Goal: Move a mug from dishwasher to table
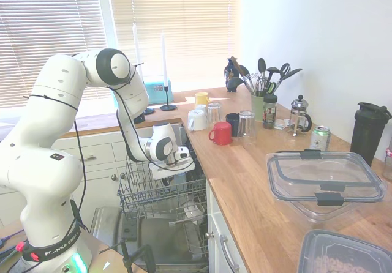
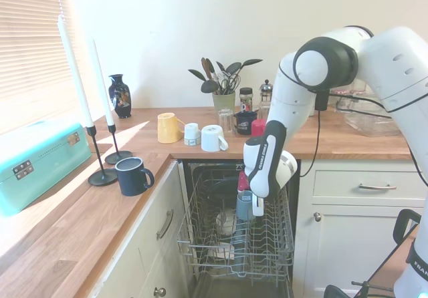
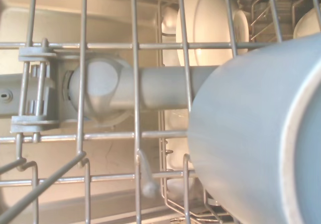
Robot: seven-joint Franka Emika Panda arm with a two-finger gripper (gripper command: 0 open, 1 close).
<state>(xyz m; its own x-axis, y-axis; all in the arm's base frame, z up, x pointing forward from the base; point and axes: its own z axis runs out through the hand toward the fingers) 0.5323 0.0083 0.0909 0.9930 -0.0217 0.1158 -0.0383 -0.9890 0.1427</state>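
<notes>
- Kitchen with blinds over a bright window; a long light-brown wooden butcher-block table (image 1: pixel 257 187) turns a corner above white cabinet fronts
- The built-in dishwasher with grey wire racks (image 2: pixel 235 241) stands open, upper rack drawn out under the table edge
- The white arm's hand (image 2: pixel 256 212) is lowered into that rack, wrist pointing down
- The plain blue-grey ceramic mug (image 2: pixel 245 205) sits in the rack directly at the hand, touching or just beside the fingers; in the wrist view its rounded wall (image 3: pixel 251 148) fills the near right, rim to the side, so it appears tilted or lying over rather than upright
- Hand state: cannot tell from these views whether the fingers are spread or pinching the mug
- Judgement: the coming lift turns on the mug's rim lying at the hand, with rack wires close around it; the table lies above and beside
- Count in the first exterior view: one red mug (image 1: pixel 221 133), one dark navy mug (image 1: pixel 233 123), one yellow mug (image 1: pixel 201 98), two white candles
</notes>
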